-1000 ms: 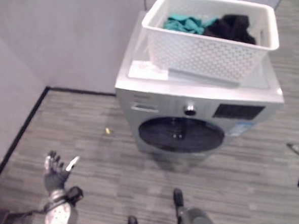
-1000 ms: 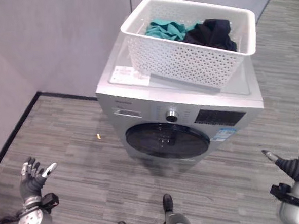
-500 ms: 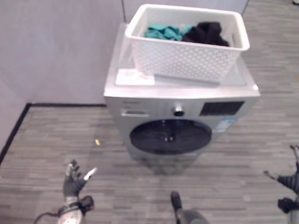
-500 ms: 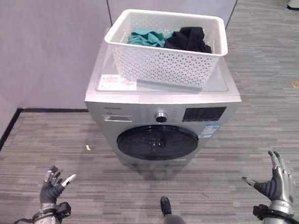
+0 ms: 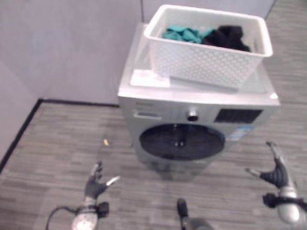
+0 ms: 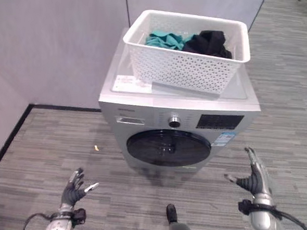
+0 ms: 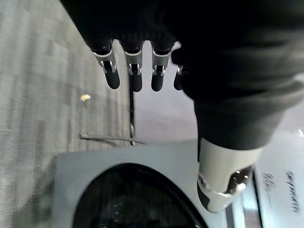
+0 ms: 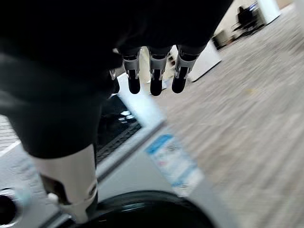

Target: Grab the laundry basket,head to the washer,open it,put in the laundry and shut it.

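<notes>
A white perforated laundry basket (image 6: 189, 60) sits on top of the silver washer (image 6: 142, 102), with teal cloth (image 6: 163, 40) and black cloth (image 6: 207, 42) inside. The washer's round dark door (image 6: 168, 147) is closed; it also shows as the door (image 7: 137, 199) in the left wrist view. My left hand (image 6: 73, 189) hangs open low at the front left, well short of the washer. Off to the front right, my right hand (image 6: 251, 179) is open too, fingers straight, a little in front of the washer's right corner. Neither hand touches anything.
Grey walls (image 6: 55, 43) meet behind and left of the washer, with a black skirting line (image 6: 14, 131) along the floor. A small yellow scrap (image 6: 96, 147) lies on the grey floor left of the washer. A white sheet (image 6: 133, 83) lies on the washer top.
The camera has shifted, so the washer sits a little further right. Both hands have moved inward and forward, closer to the washer's front; both stay open.
</notes>
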